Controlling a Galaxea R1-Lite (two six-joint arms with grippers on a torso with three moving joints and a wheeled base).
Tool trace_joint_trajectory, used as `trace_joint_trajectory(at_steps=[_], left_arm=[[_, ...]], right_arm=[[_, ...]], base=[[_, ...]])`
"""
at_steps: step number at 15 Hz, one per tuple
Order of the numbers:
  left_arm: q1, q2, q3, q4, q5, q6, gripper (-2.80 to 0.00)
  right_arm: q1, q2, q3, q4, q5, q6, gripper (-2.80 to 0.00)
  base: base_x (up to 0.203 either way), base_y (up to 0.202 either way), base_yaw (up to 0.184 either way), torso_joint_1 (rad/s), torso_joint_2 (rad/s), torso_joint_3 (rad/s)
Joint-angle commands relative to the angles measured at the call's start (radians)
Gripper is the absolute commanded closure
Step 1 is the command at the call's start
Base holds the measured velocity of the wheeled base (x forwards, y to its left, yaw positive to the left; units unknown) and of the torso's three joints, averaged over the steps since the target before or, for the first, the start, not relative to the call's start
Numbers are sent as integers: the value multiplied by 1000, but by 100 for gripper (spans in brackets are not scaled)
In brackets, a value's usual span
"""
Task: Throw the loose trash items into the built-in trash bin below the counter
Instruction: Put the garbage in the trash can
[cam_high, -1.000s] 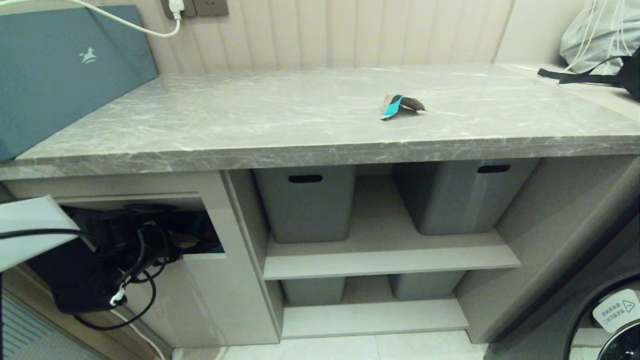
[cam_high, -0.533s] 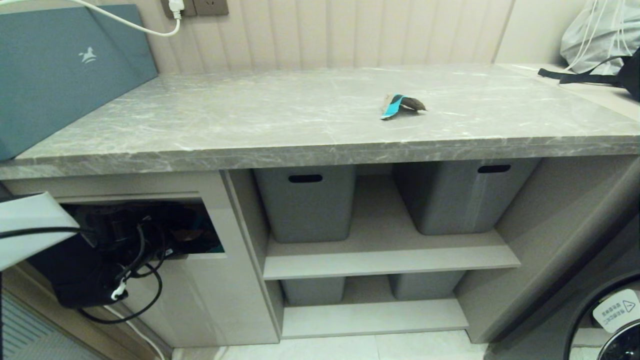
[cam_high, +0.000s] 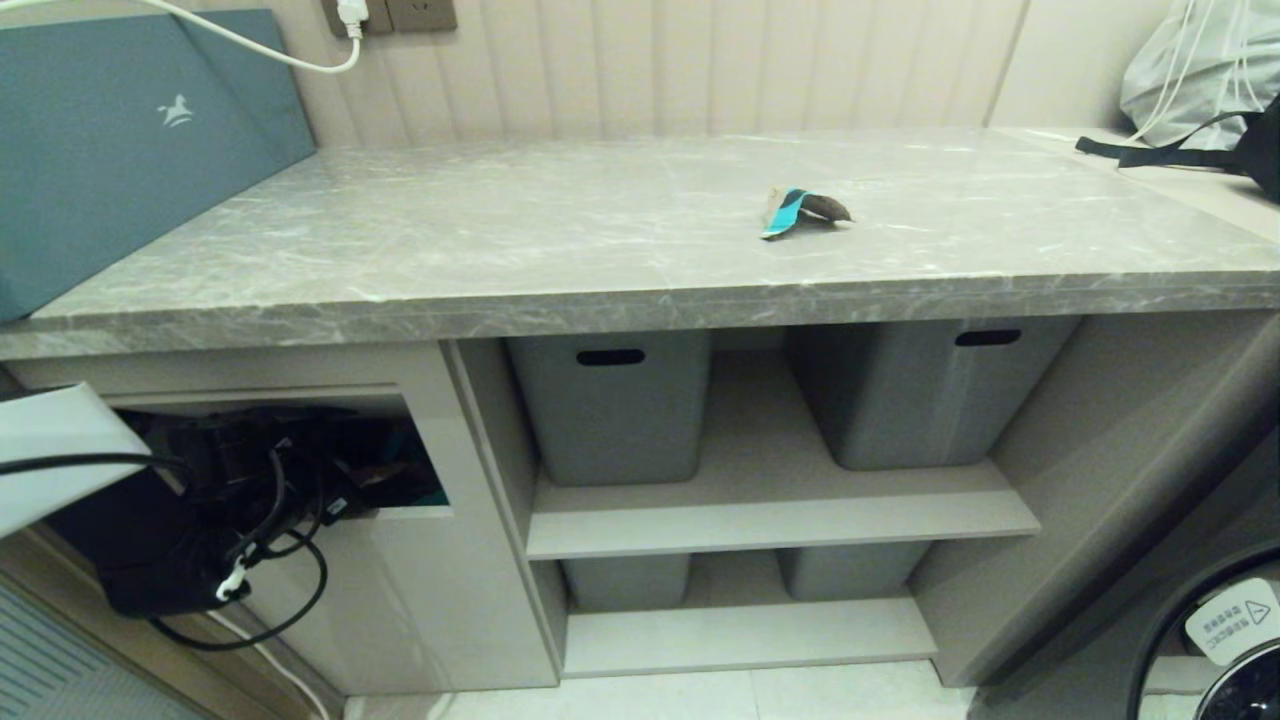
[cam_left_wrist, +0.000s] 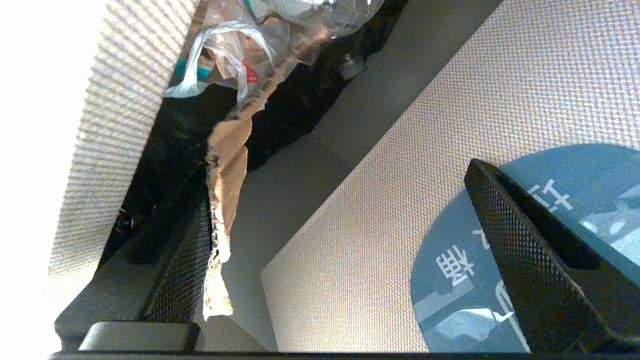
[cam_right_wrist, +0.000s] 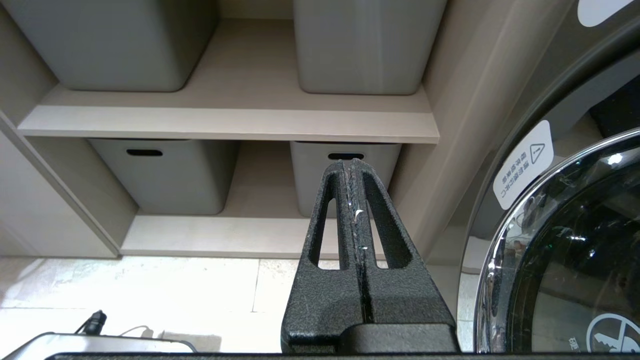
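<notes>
Left end effector (cam_left_wrist: 340, 240) is poked into the built-in trash bin (cam_high: 420, 560) opening under the counter (cam_high: 500, 250), fingers spread wide, one brown paper scrap (cam_left_wrist: 225, 200) lying against its finger. Another scrap (cam_high: 800, 211) sits on the counter, well right of the bin. Right end effector (cam_right_wrist: 354, 200) is closed, empty.
</notes>
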Motion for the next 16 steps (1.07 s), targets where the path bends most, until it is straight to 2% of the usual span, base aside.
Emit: trace_joint_trajectory(at_steps=[1,3,5,6,10,14,16], left_arm=[[0,-5,-2,-6,0,-15,-280],[-4,-6,-1,-12,-2,-22,-280],[-3,-12,0,-50,-8,-88,-280],[-3,-13,1,-70,-34,-115,-280],[-3,-13,5,-77,-62,-168,-280],[-1,-21,28,-78,-63,-156,-280],[7,-54,94,-78,-64,-109,-280]], right_arm=[[0,-1,1,0,1,0,0],[0,-1,-1,0,1,0,0],[0,-1,1,0,1,0,0],[0,-1,-1,0,1,0,0],[0,-1,-1,0,1,0,0],[0,-1,-1,0,1,0,0],[0,-1,1,0,1,0,0]], base=[[0,0,0,0,0,0],[0,0,0,0,0,0],[0,0,0,0,0,0],[0,0,0,0,0,0],[0,0,0,0,0,0],[0,0,0,0,0,0],[0,0,0,0,0,0]])
